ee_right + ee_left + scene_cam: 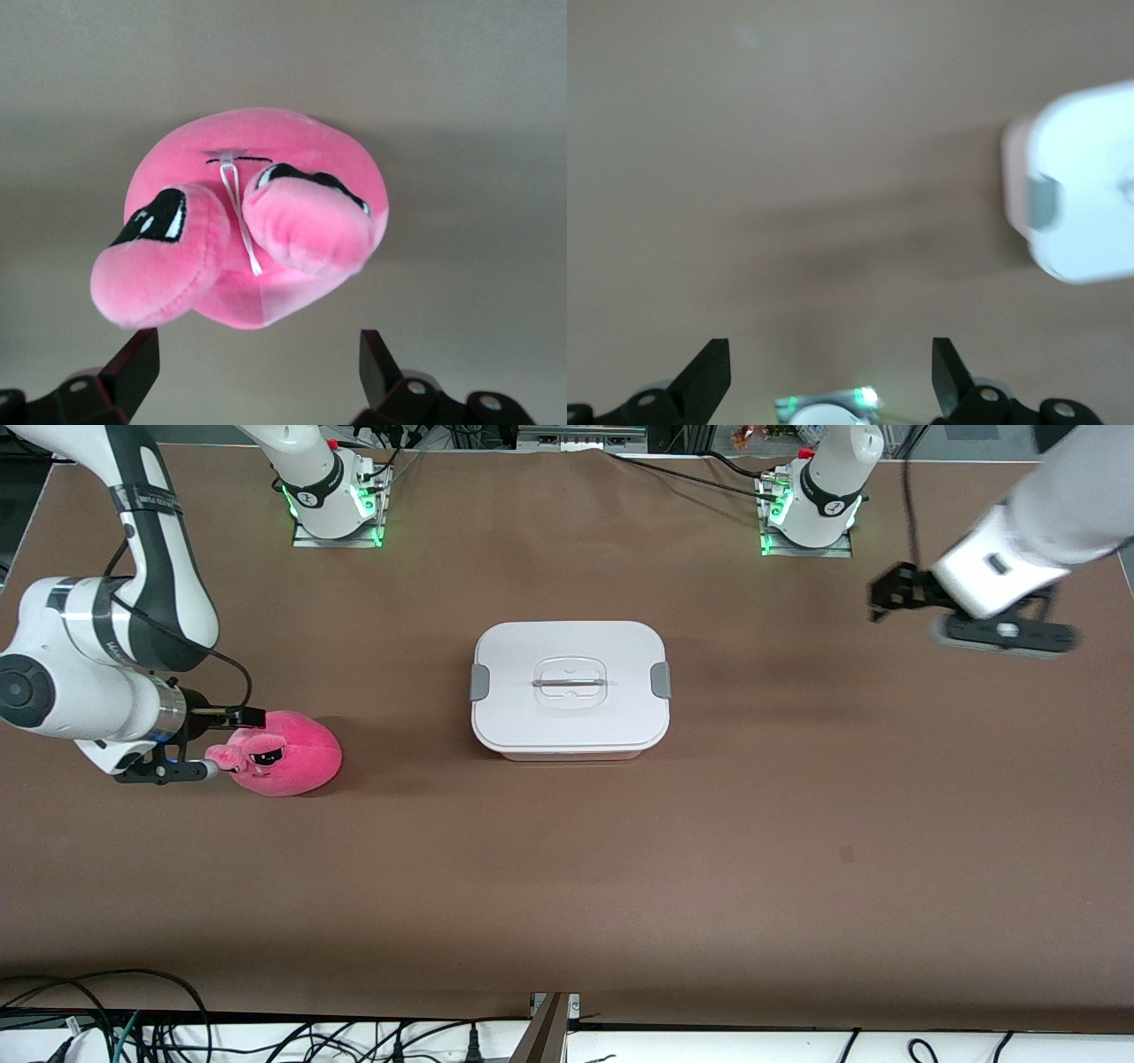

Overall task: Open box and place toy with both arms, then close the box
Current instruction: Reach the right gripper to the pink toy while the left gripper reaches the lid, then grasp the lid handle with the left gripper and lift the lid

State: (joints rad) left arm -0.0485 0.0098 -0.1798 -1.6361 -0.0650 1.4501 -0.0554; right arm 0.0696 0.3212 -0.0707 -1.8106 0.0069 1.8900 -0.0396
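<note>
Now the toy (288, 753) lies below the right gripper (232, 741), spread wide, empty.

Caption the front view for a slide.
Right gripper, open, above the toy; left gripper open over bare table; box shut.

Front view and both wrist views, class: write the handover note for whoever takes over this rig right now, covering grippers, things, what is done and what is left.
Right gripper: open, still well above the pink plush toy, fingers short of it, not closed on it.
Left gripper: open, holding nothing, up over bare table toward the left arm's end.
Box: mid-table, white lid on, grey side clips at both ends.
Toy: on the table toward the right arm's end, slightly nearer the front camera than the box.
Done: nothing yet.
Left: grasp toy, open box, place toy inside, close lid.
</note>
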